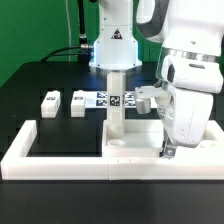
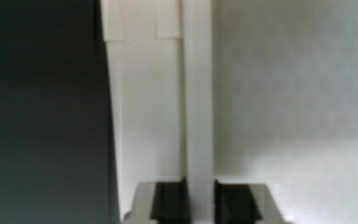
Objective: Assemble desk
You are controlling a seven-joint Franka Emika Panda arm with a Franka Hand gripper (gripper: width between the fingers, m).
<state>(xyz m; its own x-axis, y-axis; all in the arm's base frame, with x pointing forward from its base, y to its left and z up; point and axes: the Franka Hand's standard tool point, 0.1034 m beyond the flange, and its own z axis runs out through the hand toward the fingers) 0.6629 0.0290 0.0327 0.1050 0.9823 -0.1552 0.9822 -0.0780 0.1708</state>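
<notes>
The white tabletop (image 1: 140,125) lies flat in the right corner of the border frame. One white leg (image 1: 117,105) stands upright at its edge on the exterior view's left. Two loose legs (image 1: 50,100) (image 1: 80,101) lie on the black table further left. My gripper (image 1: 168,150) points down at the tabletop's front edge, next to the frame. In the wrist view the gripper (image 2: 199,203) is shut on the tabletop's thin raised rim (image 2: 197,100), which runs between the two dark fingers (image 2: 167,203).
The long white U-shaped border frame (image 1: 60,160) runs along the front and both sides. The marker board (image 1: 108,98) lies behind the upright leg. The robot base (image 1: 113,45) stands at the back.
</notes>
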